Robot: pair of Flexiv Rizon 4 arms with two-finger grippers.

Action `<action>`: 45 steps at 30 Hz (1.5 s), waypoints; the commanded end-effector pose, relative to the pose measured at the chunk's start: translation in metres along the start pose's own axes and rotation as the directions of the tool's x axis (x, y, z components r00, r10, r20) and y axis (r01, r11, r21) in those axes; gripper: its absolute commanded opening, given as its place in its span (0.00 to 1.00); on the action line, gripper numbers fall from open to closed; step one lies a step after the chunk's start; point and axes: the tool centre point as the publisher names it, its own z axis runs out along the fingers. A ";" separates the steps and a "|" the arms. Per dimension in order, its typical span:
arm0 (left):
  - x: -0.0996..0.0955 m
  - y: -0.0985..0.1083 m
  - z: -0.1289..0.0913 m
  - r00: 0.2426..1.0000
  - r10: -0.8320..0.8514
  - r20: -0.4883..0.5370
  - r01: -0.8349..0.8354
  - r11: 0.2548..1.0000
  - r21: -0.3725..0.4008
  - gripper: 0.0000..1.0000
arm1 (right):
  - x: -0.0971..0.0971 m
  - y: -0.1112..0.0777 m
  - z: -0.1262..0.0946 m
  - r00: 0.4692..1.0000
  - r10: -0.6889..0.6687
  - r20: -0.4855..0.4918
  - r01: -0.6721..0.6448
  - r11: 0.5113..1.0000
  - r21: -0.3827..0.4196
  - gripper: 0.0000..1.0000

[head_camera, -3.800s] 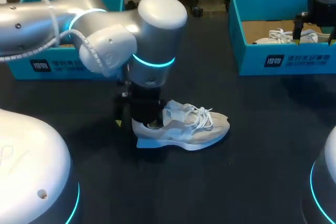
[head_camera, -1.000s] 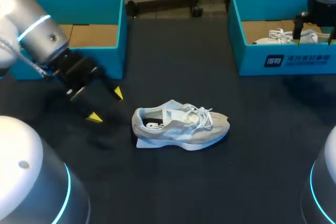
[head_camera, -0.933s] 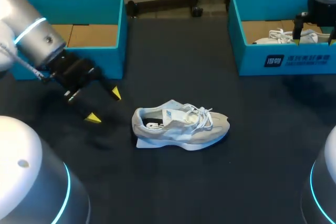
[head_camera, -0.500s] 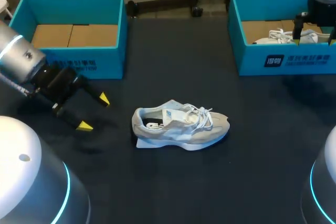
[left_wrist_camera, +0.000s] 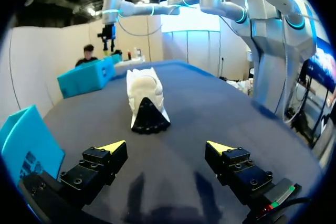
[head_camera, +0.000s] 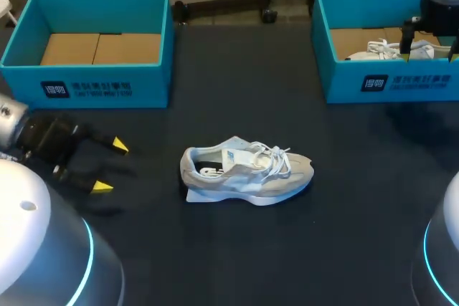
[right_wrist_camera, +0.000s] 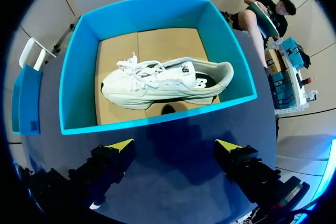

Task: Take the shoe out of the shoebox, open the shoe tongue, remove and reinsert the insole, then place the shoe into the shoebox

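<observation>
Sitting on the table (head_camera: 237, 249), shoe (head_camera: 246, 172) (left pincer (head_camera: 110, 166) gapes nearby).

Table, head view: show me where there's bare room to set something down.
Bare table lies between the left box and right box, behind the shoe, and in front of the shoe. The left box is empty. Crowded: beside the left pincer, and the right box, holding a second shoe.
</observation>
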 end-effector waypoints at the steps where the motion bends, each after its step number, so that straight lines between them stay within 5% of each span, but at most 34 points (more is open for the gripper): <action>1: 0.013 0.011 -0.004 0.983 0.058 0.172 -0.074 0.993 0.087 1.00 | 0.000 0.000 0.000 1.000 0.001 0.000 -0.001 1.000 0.000 1.00; 4: 0.014 0.014 -0.002 0.986 0.038 0.163 -0.061 0.988 0.140 1.00 | 0.000 0.000 0.000 1.000 0.001 0.000 -0.001 1.000 0.000 1.00; 23: 0.013 0.013 -0.002 0.986 0.030 0.162 -0.054 0.988 0.145 1.00 | 0.000 0.000 0.000 1.000 0.001 0.000 -0.001 1.000 0.000 1.00; 45: -0.021 0.001 0.049 0.949 -0.185 0.256 0.152 0.978 0.146 1.00 | 0.000 0.000 0.000 1.000 0.001 0.000 -0.001 1.000 0.000 1.00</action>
